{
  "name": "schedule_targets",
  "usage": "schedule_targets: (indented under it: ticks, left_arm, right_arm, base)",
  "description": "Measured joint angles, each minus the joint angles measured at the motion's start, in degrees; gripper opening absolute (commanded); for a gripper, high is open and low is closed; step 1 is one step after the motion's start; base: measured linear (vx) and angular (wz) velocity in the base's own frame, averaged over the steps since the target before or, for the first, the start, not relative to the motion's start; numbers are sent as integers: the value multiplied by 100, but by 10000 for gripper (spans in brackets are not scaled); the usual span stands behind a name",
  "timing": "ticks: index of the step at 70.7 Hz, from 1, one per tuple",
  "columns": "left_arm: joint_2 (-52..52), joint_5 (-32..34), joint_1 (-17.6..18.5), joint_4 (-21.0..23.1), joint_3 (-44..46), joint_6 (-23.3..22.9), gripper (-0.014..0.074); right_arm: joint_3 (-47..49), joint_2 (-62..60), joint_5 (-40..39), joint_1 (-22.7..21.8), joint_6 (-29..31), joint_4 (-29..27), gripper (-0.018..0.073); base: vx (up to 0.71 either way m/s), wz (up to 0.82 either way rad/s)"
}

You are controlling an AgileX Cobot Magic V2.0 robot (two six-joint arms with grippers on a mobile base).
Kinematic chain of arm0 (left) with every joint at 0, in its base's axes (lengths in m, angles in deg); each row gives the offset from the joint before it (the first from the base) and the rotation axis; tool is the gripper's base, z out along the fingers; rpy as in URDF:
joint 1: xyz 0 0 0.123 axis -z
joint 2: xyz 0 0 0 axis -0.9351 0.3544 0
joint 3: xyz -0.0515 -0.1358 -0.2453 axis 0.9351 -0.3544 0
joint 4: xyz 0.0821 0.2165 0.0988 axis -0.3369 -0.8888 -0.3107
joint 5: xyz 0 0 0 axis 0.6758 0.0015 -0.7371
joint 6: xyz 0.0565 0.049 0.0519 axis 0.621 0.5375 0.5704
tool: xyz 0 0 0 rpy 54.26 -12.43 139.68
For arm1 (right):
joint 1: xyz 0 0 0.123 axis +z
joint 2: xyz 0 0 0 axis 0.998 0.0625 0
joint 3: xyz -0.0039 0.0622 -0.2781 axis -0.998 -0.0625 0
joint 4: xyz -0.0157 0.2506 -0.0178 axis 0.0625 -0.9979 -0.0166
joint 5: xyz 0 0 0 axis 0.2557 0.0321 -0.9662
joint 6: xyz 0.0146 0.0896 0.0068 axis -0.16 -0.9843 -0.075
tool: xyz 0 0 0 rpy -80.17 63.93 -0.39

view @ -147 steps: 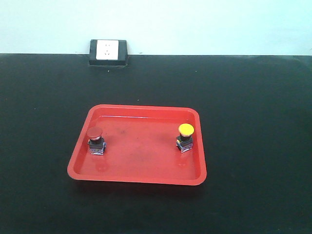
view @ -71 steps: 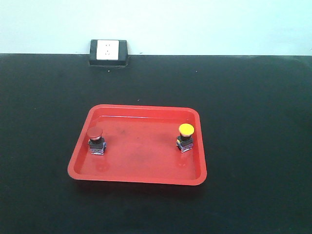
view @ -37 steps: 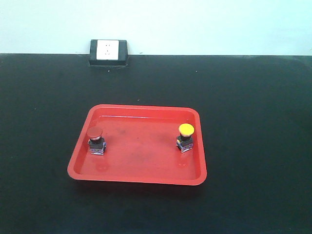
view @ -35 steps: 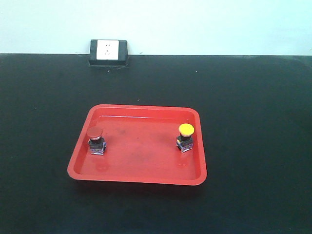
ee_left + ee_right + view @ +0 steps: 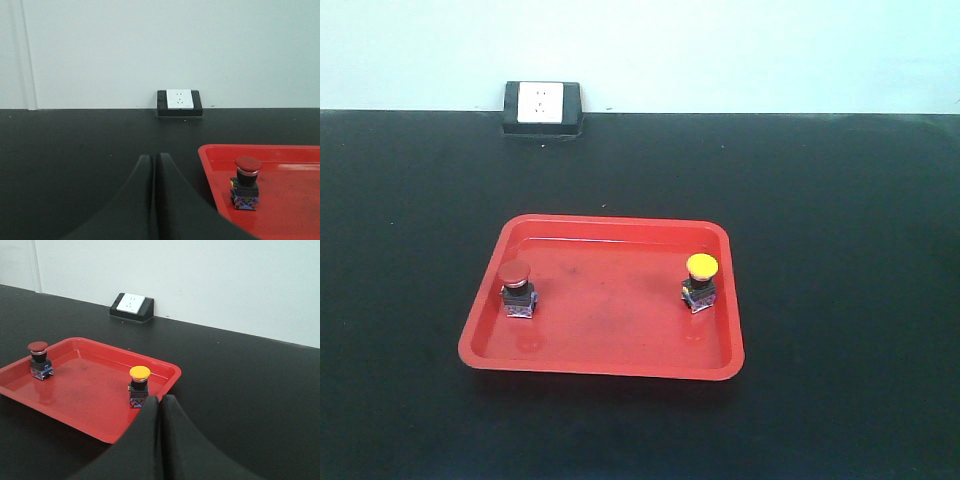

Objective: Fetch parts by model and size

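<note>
Both pincers pressed together (wrist views only), front view: switches in tray

Red tray, wall socket, black table.

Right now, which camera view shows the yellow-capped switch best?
The right wrist view: the yellow-capped switch stands near and unblocked in the red tray, showing cap and base. The front view shows it smaller. The left wrist view does not show it.

Red tray on black table: red switch, yellow switch; fingers pressed together; wall socket.
</note>
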Motion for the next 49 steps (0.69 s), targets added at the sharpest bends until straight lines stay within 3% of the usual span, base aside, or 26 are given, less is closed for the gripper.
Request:
schedule_targets:
  ticks: [49]
  left_arm:
    - [0,-102,0,0,0,251,-6]
  right_arm:
    - [0,0,0,0,0,0,-10]
  base:
    - [0,0]
